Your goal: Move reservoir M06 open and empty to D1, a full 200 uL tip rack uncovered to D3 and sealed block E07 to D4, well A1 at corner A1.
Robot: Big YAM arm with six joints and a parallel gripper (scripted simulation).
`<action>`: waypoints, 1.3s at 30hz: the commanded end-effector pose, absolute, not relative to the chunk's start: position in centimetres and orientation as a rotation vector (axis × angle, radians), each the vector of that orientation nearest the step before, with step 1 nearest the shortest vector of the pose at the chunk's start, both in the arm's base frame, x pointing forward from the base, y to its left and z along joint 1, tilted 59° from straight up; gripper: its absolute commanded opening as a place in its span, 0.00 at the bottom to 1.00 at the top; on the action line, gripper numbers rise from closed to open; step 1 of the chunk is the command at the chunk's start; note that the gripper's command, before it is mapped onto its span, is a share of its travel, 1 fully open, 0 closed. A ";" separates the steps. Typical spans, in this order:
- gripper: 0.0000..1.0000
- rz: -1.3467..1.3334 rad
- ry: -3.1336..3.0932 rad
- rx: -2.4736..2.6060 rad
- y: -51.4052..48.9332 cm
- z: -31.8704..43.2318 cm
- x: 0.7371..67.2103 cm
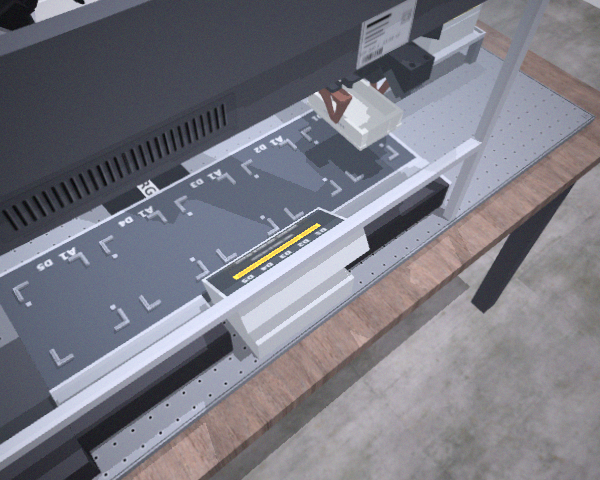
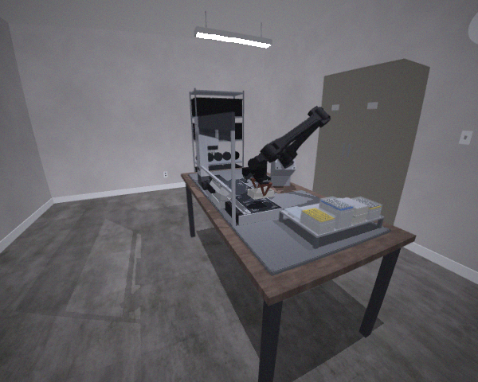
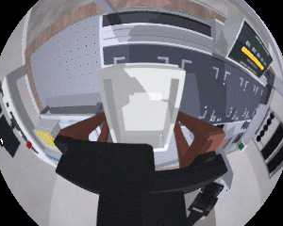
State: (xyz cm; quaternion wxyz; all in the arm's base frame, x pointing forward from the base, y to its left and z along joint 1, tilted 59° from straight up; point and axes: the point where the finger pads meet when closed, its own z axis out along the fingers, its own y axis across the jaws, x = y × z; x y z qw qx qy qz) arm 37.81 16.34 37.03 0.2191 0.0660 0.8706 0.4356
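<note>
— Gripper (image 1: 348,104) first: what is it doing?

— Clamped on the one-well reservoir (image 1: 365,117), its brown fingers (image 1: 336,105) set wide across the white tub. In the wrist view the reservoir (image 3: 143,108) fills the middle of the frame, open side up, with a brown finger (image 3: 79,131) showing at each flank.

— Where is the reservoir in the picture?

— Upper right of centre in the top view, hanging in the air above the D1 brackets (image 1: 391,151), not seated; its dark shadow lies on the deck plate (image 1: 83,289) inside those brackets. It looks slightly tilted, though I cannot tell by how much.

— And around it?

— The bracket sets marked D2 to D5 run down toward the lower left of the frame. A white console with a yellow bar (image 1: 277,251) sits at mid-frame, on the deck's near edge. In the exterior view, the dark arm (image 2: 291,139) reaches down at centre, and the shelf (image 2: 286,213) with tip racks (image 2: 317,216) sits right of centre on the wooden table (image 2: 296,279).
</note>
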 end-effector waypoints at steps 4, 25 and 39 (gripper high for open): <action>0.00 1.215 2.394 0.177 17.5 37.2 38.6; 0.00 1.216 2.393 0.178 19.8 35.6 40.0; 0.00 1.210 2.375 0.173 20.1 35.7 40.3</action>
